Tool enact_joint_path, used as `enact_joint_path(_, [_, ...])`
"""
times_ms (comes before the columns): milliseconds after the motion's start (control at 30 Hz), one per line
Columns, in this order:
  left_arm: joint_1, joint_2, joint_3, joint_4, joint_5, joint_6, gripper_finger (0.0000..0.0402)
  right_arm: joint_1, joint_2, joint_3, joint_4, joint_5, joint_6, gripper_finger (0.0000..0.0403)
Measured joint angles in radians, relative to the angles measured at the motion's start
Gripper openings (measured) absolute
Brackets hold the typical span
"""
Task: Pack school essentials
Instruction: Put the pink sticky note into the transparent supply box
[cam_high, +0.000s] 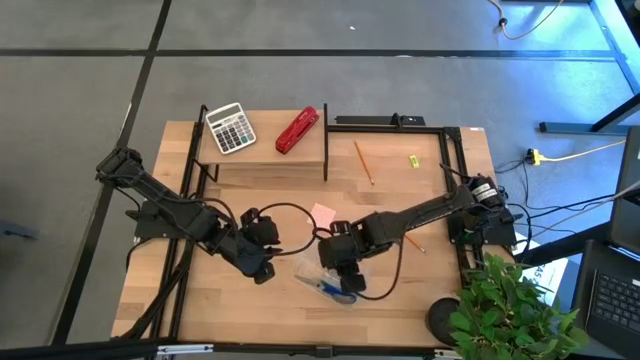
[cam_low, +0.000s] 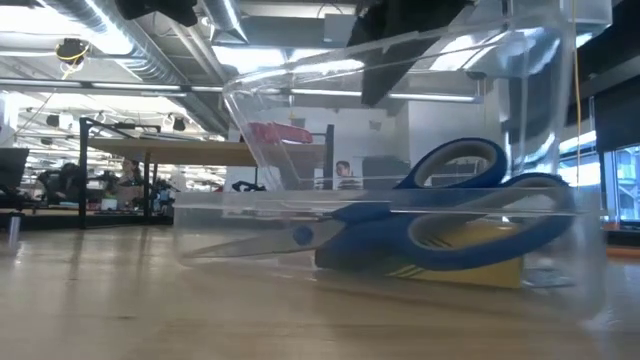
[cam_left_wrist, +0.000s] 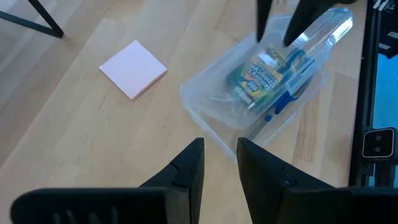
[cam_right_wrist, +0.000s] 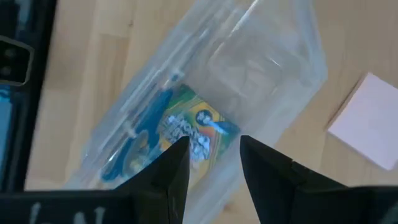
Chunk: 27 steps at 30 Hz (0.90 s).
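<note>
A clear plastic box with an open lid lies on the wooden table near the front middle. Inside it are blue-handled scissors (cam_low: 450, 215) and a colourful printed box (cam_right_wrist: 193, 130). My right gripper (cam_right_wrist: 214, 149) is open and points down over the box (cam_right_wrist: 249, 68), at its raised lid. My left gripper (cam_left_wrist: 221, 152) stands to the box's left, fingers slightly apart with bare wood between them, just short of the box's corner (cam_left_wrist: 205, 118). A pink sticky-note pad (cam_high: 322, 213) lies flat just beyond the box. My right gripper's fingers (cam_left_wrist: 266, 18) stand at the box's raised lid (cam_left_wrist: 329, 28), coming from above. I cannot tell whether they touch the plastic. The box's long underside rests on the table.
A white-grey calculator (cam_high: 230, 128) and a red stapler (cam_high: 297, 130) sit on a raised shelf at the far left. An orange pencil (cam_high: 363, 160), a second pencil (cam_high: 415, 243) and a small yellow piece (cam_high: 413, 160) lie on the right half. A plant (cam_high: 510, 310) crowds the near right corner.
</note>
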Motion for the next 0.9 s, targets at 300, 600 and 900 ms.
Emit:
enact_joint_path(300, [0.0, 0.0, 0.0, 0.0, -0.001, 0.0, 0.0088, 0.003, -0.155, 0.002, -0.114, 0.18, 0.234, 0.0145])
enact_joint_path(600, [0.0, 0.0, 0.0, 0.0, -0.002, 0.004, 0.0088, -0.019, -0.261, 0.001, -0.428, 0.269, 0.653, 0.0145])
enact_joint_path(900, [0.073, 0.0, 0.0, -0.014, 0.008, 0.023, 0.0088, -0.047, -0.259, -0.096, -0.415, 0.161, 0.673, 0.0145])
